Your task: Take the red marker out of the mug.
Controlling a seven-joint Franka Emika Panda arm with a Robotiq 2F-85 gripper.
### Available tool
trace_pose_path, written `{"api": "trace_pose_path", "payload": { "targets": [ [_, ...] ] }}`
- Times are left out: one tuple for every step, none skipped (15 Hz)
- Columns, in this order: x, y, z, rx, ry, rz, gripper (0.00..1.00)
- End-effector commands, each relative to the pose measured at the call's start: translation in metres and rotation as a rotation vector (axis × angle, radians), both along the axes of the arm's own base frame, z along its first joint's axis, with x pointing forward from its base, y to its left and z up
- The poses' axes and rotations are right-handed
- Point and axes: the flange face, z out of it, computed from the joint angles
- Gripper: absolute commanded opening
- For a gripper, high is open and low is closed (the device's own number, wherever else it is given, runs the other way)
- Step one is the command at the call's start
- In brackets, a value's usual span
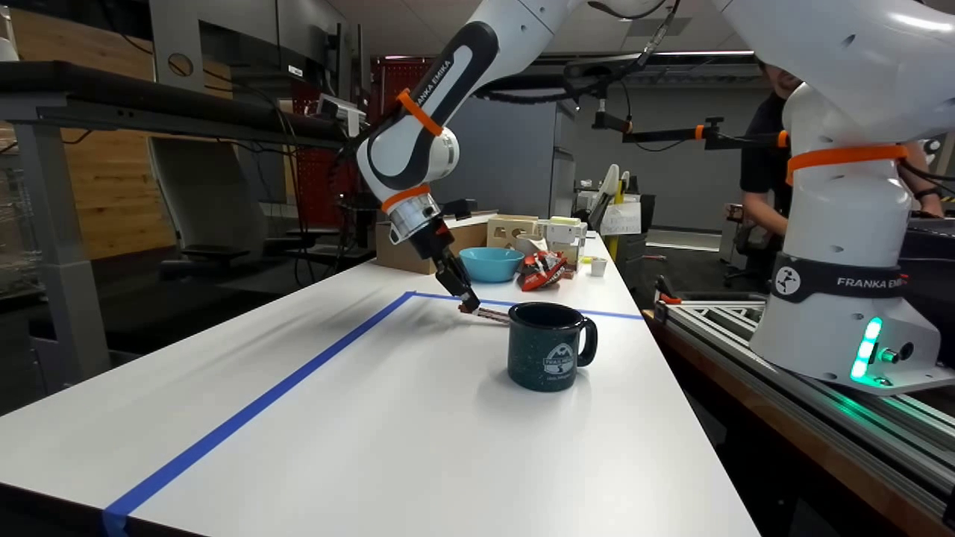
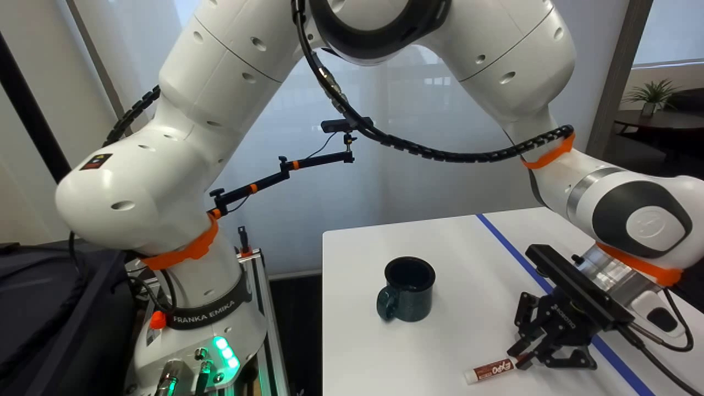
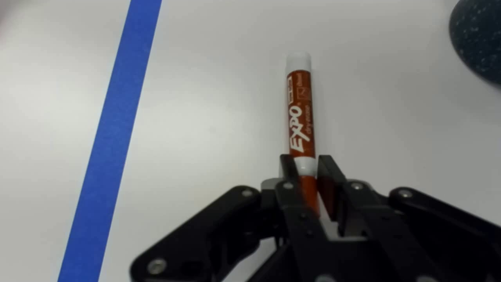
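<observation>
Red marker (image 3: 301,129), as we see it, is out of the mug (image 2: 411,304) and seems to lie flat on the bench (image 3: 211,117), its capped end between the fingers (image 3: 289,170) of the claw (image 3: 306,162). What the coming move turns on is its long axis: it runs nearly in line with those fingers rather than across them, so that from the claw the body points almost straight up the wrist view to its free white end (image 3: 298,62). The gap at the cap (image 3: 309,190) is narrow, and we cannot tell whether the fingers press on it or stand just clear. We judge the task all but done; a clean letting-go, if they do hold it, would be the next thing, since backing off while pressing could drag the marker or tug at its cap. Off to the right in the wrist view stands the mug, apart from the marker and upright in both exterior views. Farther out, the one arm (image 1: 515,45) arches high over the bench, then bends at the wrist so that the claw slants down and back toward the side of the base (image 1: 828,321).
</observation>
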Motion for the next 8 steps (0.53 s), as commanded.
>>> {"api": "trace_pose_path", "payload": {
  "targets": [
    [0.007, -0.001, 0.006, -0.048, -0.026, 0.000, 0.30],
    [0.008, 0.000, 0.008, -0.053, -0.033, -0.003, 0.49],
    [0.007, 0.001, 0.010, -0.054, -0.033, -0.011, 0.54],
    [0.007, 0.003, 0.013, -0.058, -0.036, -0.016, 0.62],
    [0.006, 0.003, 0.016, -0.058, -0.036, -0.021, 0.69],
    [0.005, 0.004, 0.021, -0.065, -0.038, -0.031, 0.77],
    [0.004, 0.006, 0.025, -0.069, -0.038, -0.039, 0.84],
    [0.002, 0.008, 0.032, -0.076, -0.042, -0.051, 0.92]
  ]
}}
